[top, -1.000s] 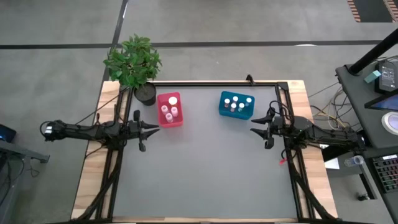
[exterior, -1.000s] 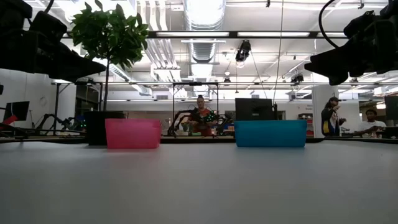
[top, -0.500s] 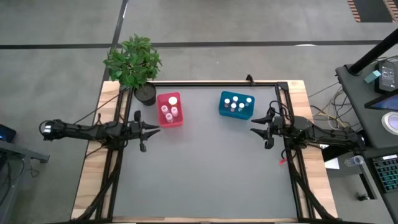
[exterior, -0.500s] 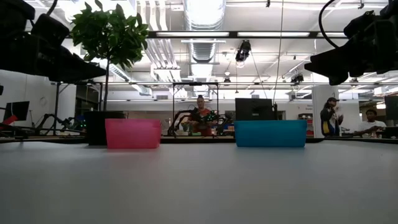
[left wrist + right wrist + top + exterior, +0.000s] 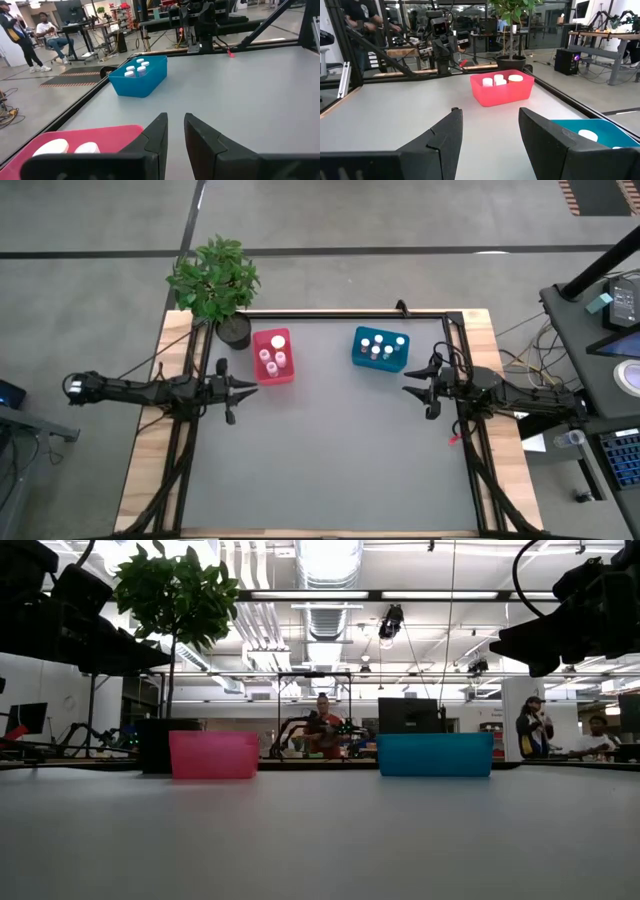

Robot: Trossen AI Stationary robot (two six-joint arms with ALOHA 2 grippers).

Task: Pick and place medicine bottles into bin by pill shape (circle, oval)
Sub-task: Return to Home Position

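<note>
Open grey table (image 5: 330, 470) fills the lower half of the high view, out to its wooden edges. Middle left, the left gripper (image 5: 250, 387) shows a narrow gap and holds nothing. Middle right, the right gripper (image 5: 408, 390) is partly open and holds nothing. Higher up, apart from both, sit the red bin (image 5: 284, 376) and the blue bin (image 5: 358, 356), each holding white-capped medicine bottles (image 5: 277, 341).

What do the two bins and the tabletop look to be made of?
Red bin: likely plastic, faintly translucent; its thin walls glow pink. Teal bin: likely plastic too, smooth, opaque, thin-walled. Tabletop: matte grey sheet showing no glare; light wood boards border it.
</note>
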